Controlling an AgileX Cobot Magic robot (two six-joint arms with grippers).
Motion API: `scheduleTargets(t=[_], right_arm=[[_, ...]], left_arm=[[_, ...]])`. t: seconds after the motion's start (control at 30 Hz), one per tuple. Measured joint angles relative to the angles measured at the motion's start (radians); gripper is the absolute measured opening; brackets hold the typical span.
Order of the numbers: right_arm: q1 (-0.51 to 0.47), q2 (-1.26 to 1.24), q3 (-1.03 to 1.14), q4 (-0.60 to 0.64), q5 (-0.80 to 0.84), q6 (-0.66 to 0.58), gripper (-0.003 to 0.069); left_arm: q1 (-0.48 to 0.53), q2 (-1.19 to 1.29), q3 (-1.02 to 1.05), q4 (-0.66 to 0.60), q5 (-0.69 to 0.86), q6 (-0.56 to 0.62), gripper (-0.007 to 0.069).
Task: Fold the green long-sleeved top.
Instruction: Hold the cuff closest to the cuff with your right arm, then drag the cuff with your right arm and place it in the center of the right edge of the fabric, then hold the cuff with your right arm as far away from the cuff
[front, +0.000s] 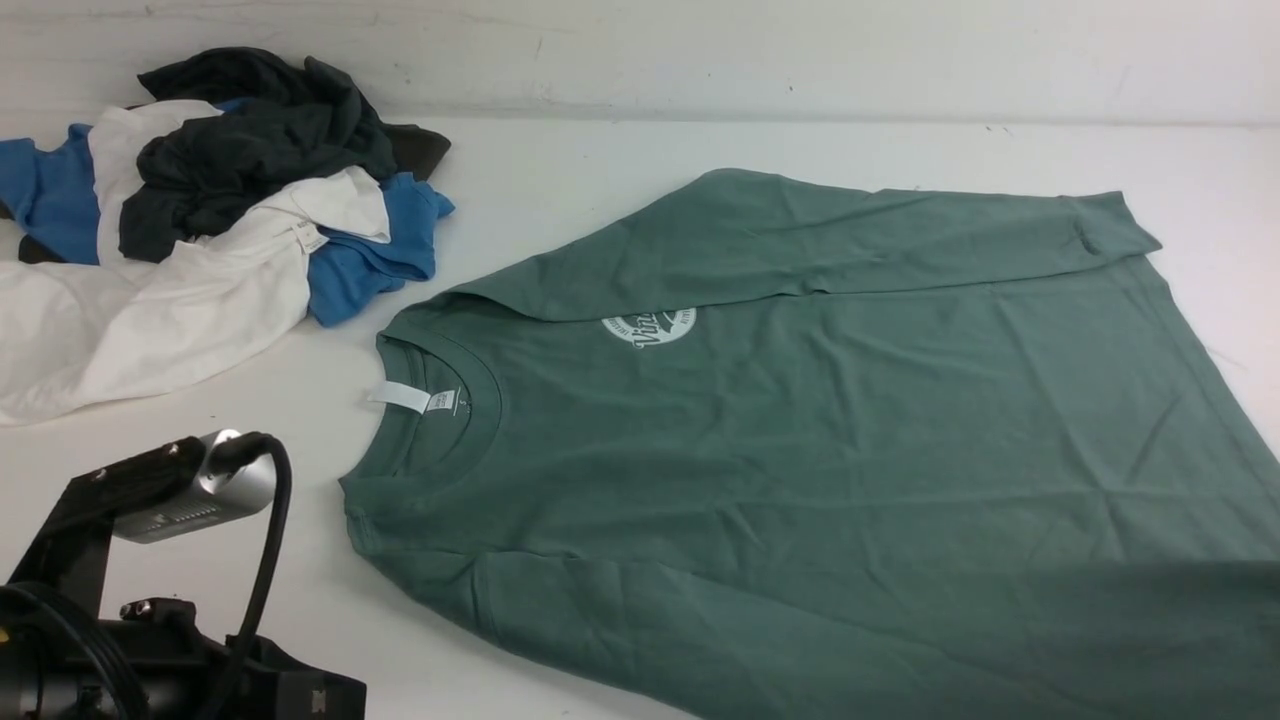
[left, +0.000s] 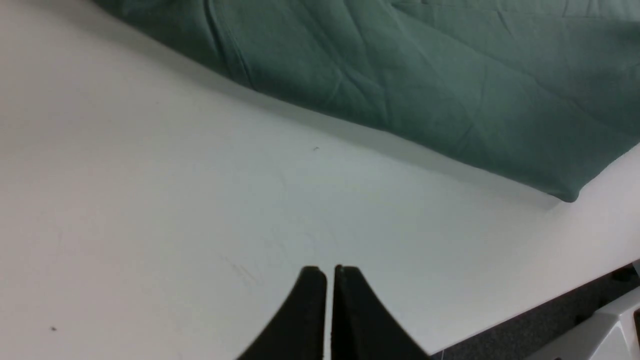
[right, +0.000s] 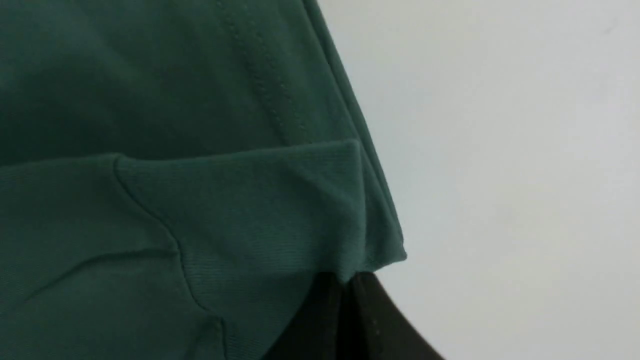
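Observation:
The green long-sleeved top lies spread flat on the white table, neck and white label toward the left. Its far sleeve is folded across the chest and half covers the round white logo. My left gripper is shut and empty over bare table, a short way from the top's near edge. My right gripper is shut on a corner of the green top, where a ribbed, folded layer meets the stitched edge. The right arm does not show in the front view.
A heap of blue, white and dark grey garments lies at the back left of the table. My left arm with its camera stands at the front left. The table's front edge runs close to the left gripper.

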Motion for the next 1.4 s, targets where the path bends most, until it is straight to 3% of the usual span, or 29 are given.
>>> scheduleTargets(t=[0.13, 0.33, 0.5, 0.9, 1.0, 1.23, 1.4], right_arm=[[0.019, -0.079, -0.032, 0.001, -0.03, -0.01, 0.0], [0.133, -0.114, -0.185, -0.002, -0.113, -0.141, 0.0], [0.221, -0.083, -0.323, 0.006, -0.228, -0.167, 0.0], [0.242, 0.359, -0.671, 0.006, -0.263, -0.077, 0.0025], [0.242, 0.469, -0.75, 0.006, -0.239, -0.072, 0.0093], [0.242, 0.565, -0.941, 0.006, -0.038, -0.066, 0.0369], [0.242, 0.562, -1.105, 0.009, 0.121, -0.066, 0.0414]], left_arm=[[0.0, 0.0, 0.0, 0.0, 0.0, 0.0, 0.001], [0.0, 0.0, 0.0, 0.0, -0.001, 0.0, 0.001], [0.0, 0.0, 0.0, -0.001, -0.009, 0.0, 0.001], [0.0, 0.0, 0.0, -0.004, -0.059, -0.023, 0.0036], [0.0, 0.0, 0.0, -0.004, -0.079, -0.055, 0.0065], [0.0, 0.022, -0.055, 0.018, -0.095, -0.087, 0.0197], [0.0, 0.115, -0.179, 0.086, -0.062, -0.113, 0.0274]])
